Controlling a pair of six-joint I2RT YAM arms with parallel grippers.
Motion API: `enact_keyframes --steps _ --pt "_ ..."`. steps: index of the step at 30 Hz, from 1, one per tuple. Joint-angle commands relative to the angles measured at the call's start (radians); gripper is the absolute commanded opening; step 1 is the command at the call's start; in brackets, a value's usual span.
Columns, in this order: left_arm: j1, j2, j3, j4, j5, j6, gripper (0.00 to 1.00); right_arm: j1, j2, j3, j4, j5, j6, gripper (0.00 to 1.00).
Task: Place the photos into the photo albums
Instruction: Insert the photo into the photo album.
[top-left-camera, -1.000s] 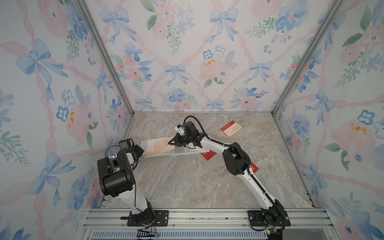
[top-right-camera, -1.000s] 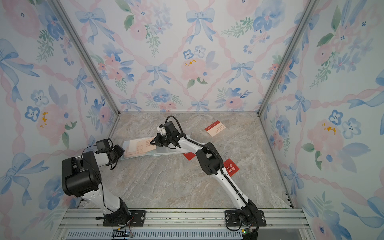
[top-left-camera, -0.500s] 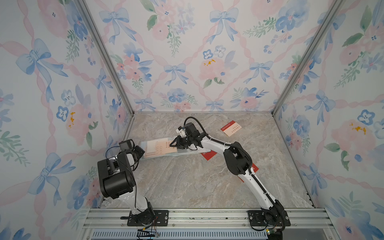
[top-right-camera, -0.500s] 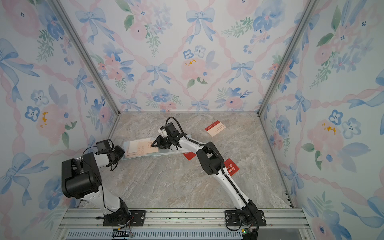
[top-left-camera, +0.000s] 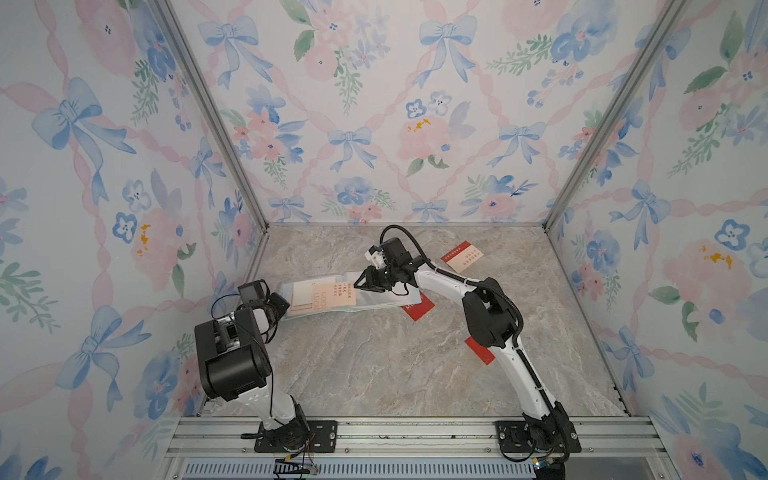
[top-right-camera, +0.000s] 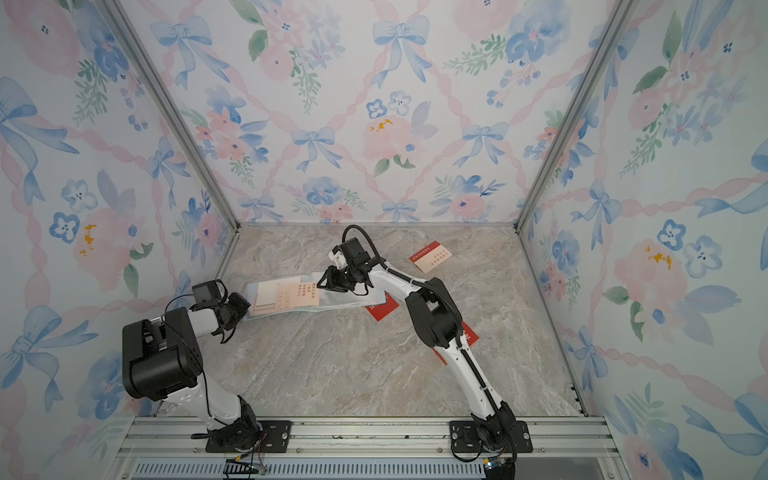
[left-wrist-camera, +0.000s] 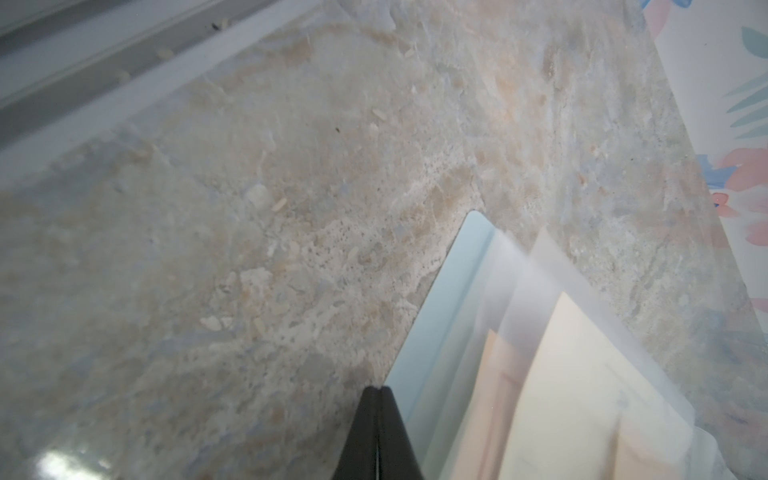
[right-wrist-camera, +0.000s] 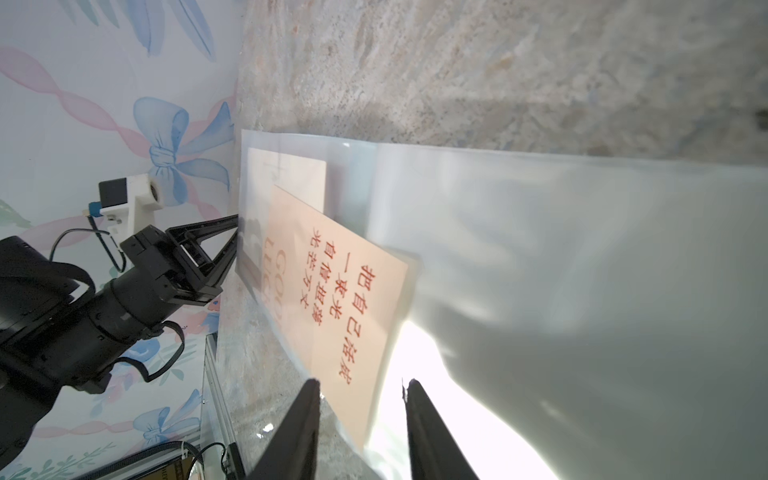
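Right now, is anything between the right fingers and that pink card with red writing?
Nothing visible. The right fingers stand open, and the near edge of the pink card lies just ahead of their gap, on a clear page of the album. Whether that page covers it is unclear.

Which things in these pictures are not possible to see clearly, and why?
- Red card: top views, partly under album and right arm.
- Second red card: top views, mostly behind that arm's elbow.
- Far card: top views, print too small.
- Left tool: left wrist view, cut off by the edge; grip on a sleeve unclear.
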Motion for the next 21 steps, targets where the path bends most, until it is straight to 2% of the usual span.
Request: enact_keyframes --steps 1,8,21 --pt "-0.007 -0.020 -0.016 -0.030 0.016 -0.005 0.07 -0.001 -0.006 -0.008 -0.011 -0.015 -0.010 0.34" --pt "-0.009 -0.020 -0.044 -0.029 0.018 -0.005 0.07 0.007 0.009 0.005 -0.007 -0.029 -0.001 0.26" --pt "-0.009 0.006 -0.044 -0.023 0.018 0.002 0.07 0.021 0.094 0.120 -0.095 -0.041 -0.025 0.25"
